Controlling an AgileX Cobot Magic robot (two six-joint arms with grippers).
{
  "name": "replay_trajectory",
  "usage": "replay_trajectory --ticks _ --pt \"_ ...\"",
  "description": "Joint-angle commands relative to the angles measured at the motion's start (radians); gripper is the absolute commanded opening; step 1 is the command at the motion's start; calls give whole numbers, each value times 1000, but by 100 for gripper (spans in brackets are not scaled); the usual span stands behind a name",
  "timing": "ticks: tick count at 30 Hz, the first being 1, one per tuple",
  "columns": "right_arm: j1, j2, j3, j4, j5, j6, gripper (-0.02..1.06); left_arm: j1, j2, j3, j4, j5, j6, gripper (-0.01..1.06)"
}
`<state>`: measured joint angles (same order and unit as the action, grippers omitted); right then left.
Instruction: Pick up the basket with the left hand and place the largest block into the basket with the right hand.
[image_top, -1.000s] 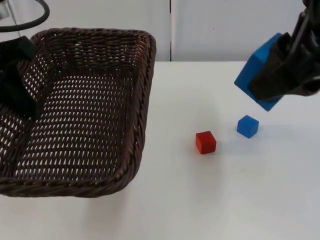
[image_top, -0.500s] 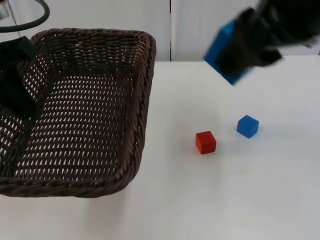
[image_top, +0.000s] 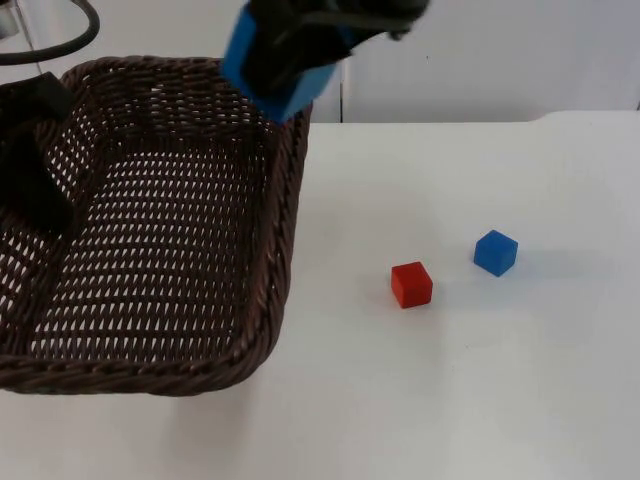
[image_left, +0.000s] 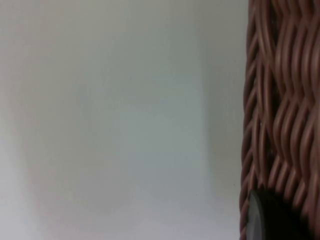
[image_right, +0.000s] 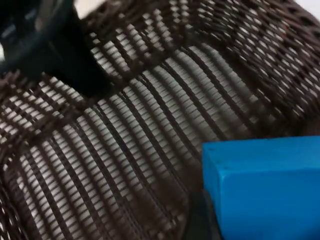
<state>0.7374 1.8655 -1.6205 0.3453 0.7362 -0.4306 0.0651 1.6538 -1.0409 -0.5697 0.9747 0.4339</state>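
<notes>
Basket (image_top: 160, 220) first: your left hand (image_top: 35, 175) has it by the rim at about nine o'clock in the top view, clamped on the wicker, and the left wrist view shows that weave (image_left: 280, 110) right against the black fingertip. The basket looks raised off the desk (image_top: 450, 400), judging by the shadow beneath its near edge.

Your right hand (image_top: 300, 40) is closed on the large blue block (image_top: 285, 70), which hangs tilted over the basket's far right corner, at about one o'clock from the basket's middle. From the block, the open floor of the basket lies toward seven o'clock and below. In the right wrist view the block (image_right: 265, 190) sits over the woven floor (image_right: 125, 140), so you are already across the rim, if only just.

The drop turns on that one offset: I would judge the block too close to the corner wall to let go cleanly; carry it further toward seven o'clock and lower it first. The floor is open weave, wide and bare, so there is room.

On the desk, the small red block (image_top: 411, 284) and small blue block (image_top: 495, 252) sit near each other, well apart from the basket at about three o'clock of it, out of your path.
</notes>
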Motion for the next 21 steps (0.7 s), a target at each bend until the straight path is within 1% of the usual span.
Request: replay_trajectory --ticks 1,6,9,13,14,15,16,17,21 --pt "6 44 -59 36 32 -34 0 4 -19 1 -16 8 4 0" --pt "6 126 -140 51 57 -34 0 4 -19 1 -16 8 7 0" --pt "6 152 -157 52 61 -36 0 4 -19 1 -16 8 7 0" --pt "8 174 -157 81 58 -78 0 4 -19 1 -16 6 7 0" --pt "11 178 -157 98 55 -92 0 4 -19 1 -16 6 7 0" --pt "19 189 -157 111 44 -127 0 4 -19 1 -16 6 7 0" --pt "29 195 -157 107 32 -137 0 4 -19 1 -16 6 7 0" --pt "29 195 -157 107 32 -137 0 4 -19 1 -16 6 7 0" --pt "53 228 -157 97 -17 -143 0 4 -19 1 -16 6 7 0"
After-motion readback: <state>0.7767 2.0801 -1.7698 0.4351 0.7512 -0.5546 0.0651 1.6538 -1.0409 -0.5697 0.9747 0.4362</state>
